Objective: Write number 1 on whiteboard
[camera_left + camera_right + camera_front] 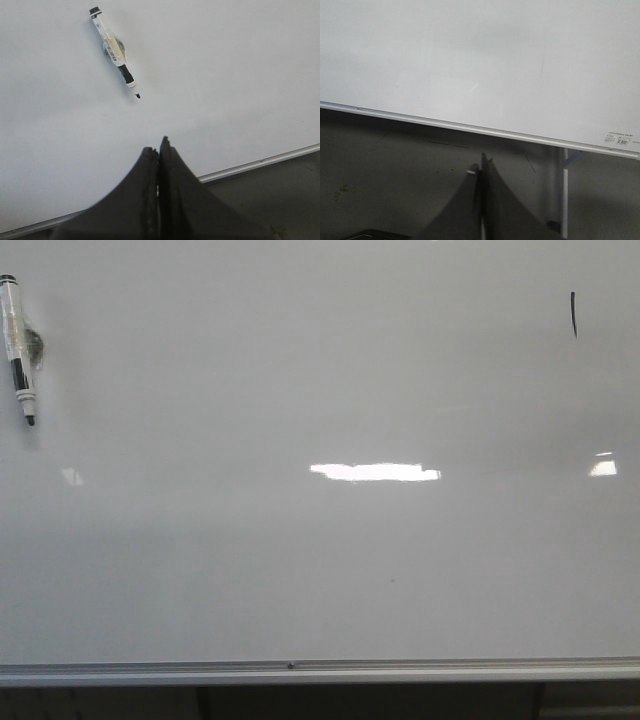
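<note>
Scanning left to right across the front view: marker pen [19, 345] lies on the whiteboard [320, 560] near its far left edge, uncapped, black tip pointing toward the silver bottom rail [300, 670]. A small dark lump is taped to the side of its barrel. Middle of the board bare apart from bright light reflections. Far right, high up: the number 1 [574, 314], a short thin black stroke, nearly vertical. Pen and stroke are well apart, at opposite ends of the board.

Neither arm shows in the front view. Left wrist view: left tool [158, 145] with fingers pressed together, holding nothing, hovering over the board near the rail; the pen [114, 49] lies ahead of it, apart from the fingertips. Right wrist view: right tool [481, 162] likewise pressed together and empty, pulled back off the board, below the rail, dark floor under it. A faint thin stroke [542, 64] shows on the board there, likely the same numeral.

Judgement: the writing step looks done, since the stroke is on the board and the pen is set down and released. What remains, if anything, is retreat of the arms to rest; the left one should lift clear without nudging the pen.
</note>
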Robot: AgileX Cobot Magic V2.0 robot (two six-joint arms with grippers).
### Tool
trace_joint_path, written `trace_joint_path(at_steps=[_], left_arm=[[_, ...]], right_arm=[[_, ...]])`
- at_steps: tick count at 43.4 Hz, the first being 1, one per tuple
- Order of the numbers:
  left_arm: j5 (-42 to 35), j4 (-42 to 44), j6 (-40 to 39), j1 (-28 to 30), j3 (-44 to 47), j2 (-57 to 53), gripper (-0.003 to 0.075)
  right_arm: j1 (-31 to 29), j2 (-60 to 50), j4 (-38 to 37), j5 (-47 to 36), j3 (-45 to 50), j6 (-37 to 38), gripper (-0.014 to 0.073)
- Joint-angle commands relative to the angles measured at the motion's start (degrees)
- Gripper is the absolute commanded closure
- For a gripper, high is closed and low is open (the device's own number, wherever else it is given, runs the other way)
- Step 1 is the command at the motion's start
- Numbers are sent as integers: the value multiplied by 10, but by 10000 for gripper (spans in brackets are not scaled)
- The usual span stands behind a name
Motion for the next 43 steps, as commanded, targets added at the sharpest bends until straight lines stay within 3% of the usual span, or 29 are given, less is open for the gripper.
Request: trace_joint_path(at_steps=[1, 19, 26, 35, 43], left_arm=[[-40, -1, -7, -6, -14, 0, 741], [-46, -1, -7, -6, -10, -9, 741], [-63, -11, -7, 51, 21, -58, 741], [-227, -12, -7, 136, 182, -165, 741], [-317, -23, -7, 167, 333, -274, 741]], right_arm=[[-3, 4, 1, -27, -13, 1, 662], [-3, 4, 1, -27, -13, 1, 662], [-3, 4, 1, -27, -13, 1, 662], [-3, 4, 1, -28, -13, 1, 662], [-3, 4, 1, -28, -13, 1, 662]])
